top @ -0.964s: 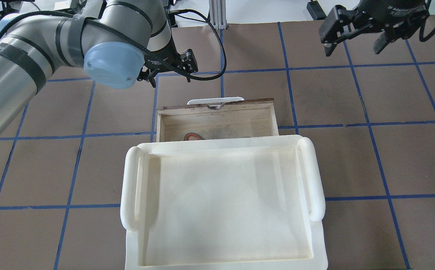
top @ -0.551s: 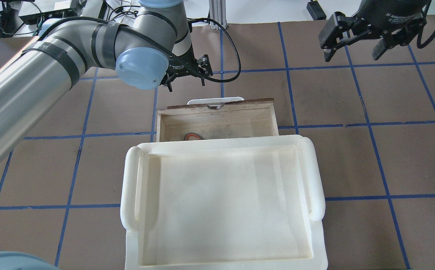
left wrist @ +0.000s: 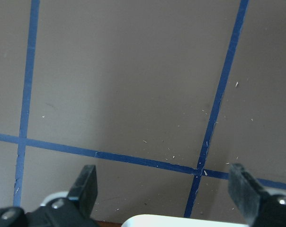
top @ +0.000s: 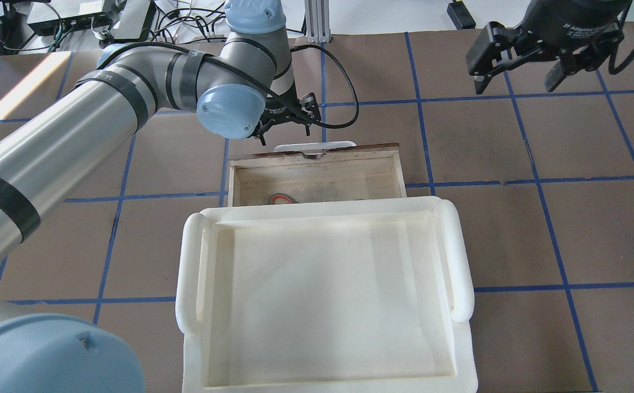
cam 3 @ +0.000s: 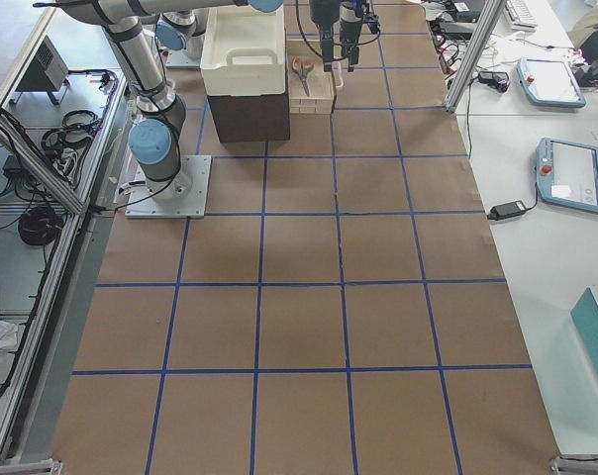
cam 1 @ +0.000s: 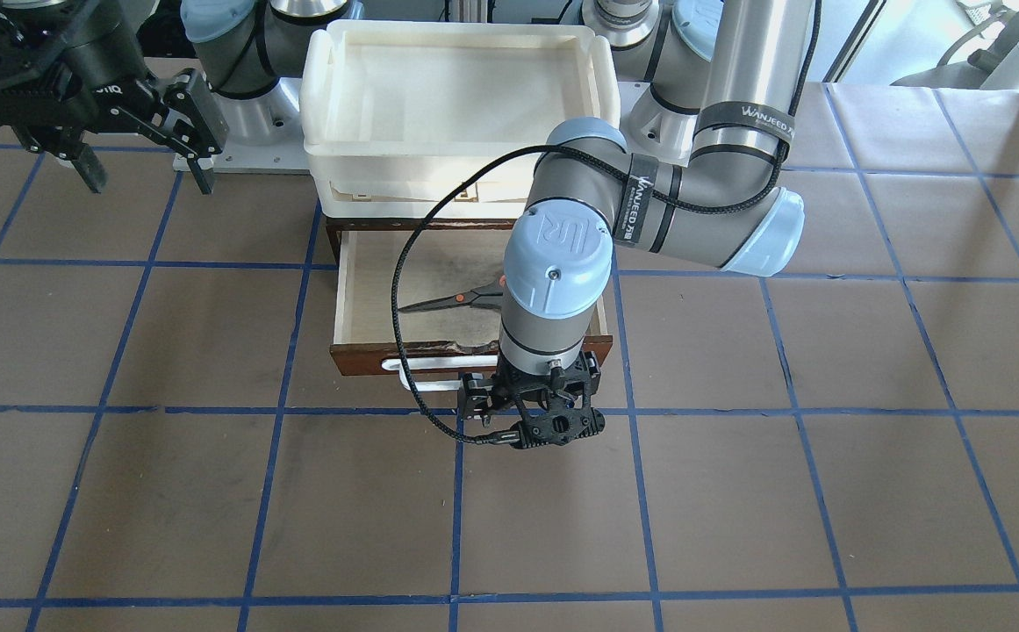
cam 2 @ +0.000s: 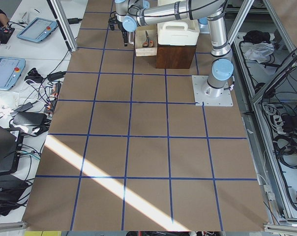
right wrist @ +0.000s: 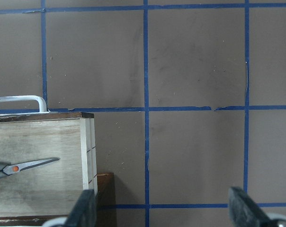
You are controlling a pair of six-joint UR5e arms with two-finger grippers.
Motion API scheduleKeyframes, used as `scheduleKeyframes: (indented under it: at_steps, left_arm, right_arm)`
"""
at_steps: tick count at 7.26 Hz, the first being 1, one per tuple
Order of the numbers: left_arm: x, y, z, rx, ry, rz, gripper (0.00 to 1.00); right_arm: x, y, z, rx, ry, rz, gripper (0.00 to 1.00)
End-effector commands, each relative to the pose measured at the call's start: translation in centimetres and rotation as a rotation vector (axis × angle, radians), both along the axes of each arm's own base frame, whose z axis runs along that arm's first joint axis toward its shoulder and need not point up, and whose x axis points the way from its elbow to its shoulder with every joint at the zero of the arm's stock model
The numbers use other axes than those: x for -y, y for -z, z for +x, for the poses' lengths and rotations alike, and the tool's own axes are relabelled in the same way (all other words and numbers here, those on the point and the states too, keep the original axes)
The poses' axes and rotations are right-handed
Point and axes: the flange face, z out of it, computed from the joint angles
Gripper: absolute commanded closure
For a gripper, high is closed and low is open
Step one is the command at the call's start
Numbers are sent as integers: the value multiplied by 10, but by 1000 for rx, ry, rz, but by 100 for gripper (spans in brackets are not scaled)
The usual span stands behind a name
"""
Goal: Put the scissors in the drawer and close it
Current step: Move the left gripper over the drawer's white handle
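The scissors (cam 1: 439, 303) lie inside the open wooden drawer (cam 1: 369, 360). Their blades show in the front-facing view, and the left wrist hides their handles there. One orange-lined loop (top: 281, 197) shows in the overhead view. The right wrist view shows the blades (right wrist: 31, 164). My left gripper (top: 285, 131) is open and empty. It points down over the table just beyond the drawer's white handle (top: 314, 146), which shows at the bottom of the left wrist view (left wrist: 181, 221). My right gripper (top: 516, 76) is open and empty, high and away from the drawer.
A white plastic tray (top: 322, 210) sits on the dark cabinet that holds the drawer and hides the drawer's rear part from above. The brown table has a grid of blue tape lines (top: 420, 103). A black cable (cam 1: 399, 290) loops from the left wrist over the drawer.
My left arm has moved down and slightly right, bringing its open gripper to just beyond the handle. The right gripper, drawer and scissors have stayed in place.
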Motion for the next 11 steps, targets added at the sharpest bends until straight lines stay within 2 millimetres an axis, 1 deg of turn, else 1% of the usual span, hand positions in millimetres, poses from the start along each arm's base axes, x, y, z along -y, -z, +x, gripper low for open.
scheduleKeyframes:
  at_steps: [1, 3, 5, 6, 7, 9, 11]
  left_arm:
    - [-2, 11, -5, 7, 6, 28, 0]
    - [-9, 14, -13, 6, 18, 62, 0]
    - [-15, 16, -12, 8, 18, 107, 0]
    - [-17, 17, -13, -3, 17, 123, 0]
    - [-19, 14, -12, 0, 15, 135, 0]
    - [-26, 8, -12, -1, 16, 164, 0]
    - [-30, 8, -13, 6, 18, 188, 0]
  right_arm:
    - [-7, 4, -1, -4, -6, 7, 0]
    - [-2, 4, -3, 0, -2, -28, 0]
    - [-5, 3, -3, -3, -5, -25, 0]
    - [-6, 11, -3, -6, -11, -13, 0]
    - [-10, 11, -3, -8, -12, -11, 0]
    - [-10, 10, -3, -8, -12, -13, 0]
    - [-10, 10, -3, -8, -14, -13, 0]
